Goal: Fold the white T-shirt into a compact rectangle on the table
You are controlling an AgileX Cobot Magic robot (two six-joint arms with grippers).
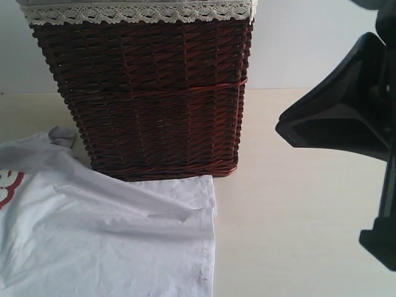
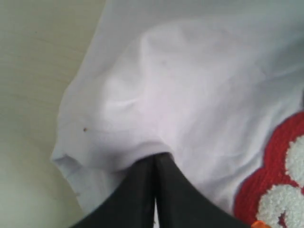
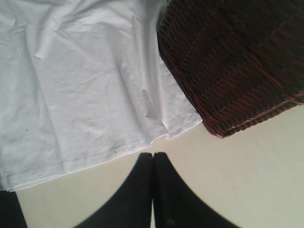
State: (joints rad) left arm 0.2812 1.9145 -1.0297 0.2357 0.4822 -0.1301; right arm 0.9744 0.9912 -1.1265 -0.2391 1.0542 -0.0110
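White cotton crew-neck T-shirt (image 1: 105,241) lies spread and creased on the wide pale cream matte tabletop (image 1: 297,247), lower left in ext. view, its upper edge touching the foot of the tall dark brown woven wicker basket (image 1: 154,93) w/ white lace-trimmed liner (image 1: 136,11) at the rim. Red patch w/ fuzzy white letters (image 2: 273,171) and small orange tag (image 2: 259,224) show in left wrist view. Left gripper (image 2: 156,159): black fingers pressed together, tips tucked under a raised fold of the shirt; can't tell if cloth is pinched btwn them. Right gripper (image 3: 153,156): fingers closed tight, holding nothing, over bare tabletop just beside the shirt's hem, near the basket's corner.
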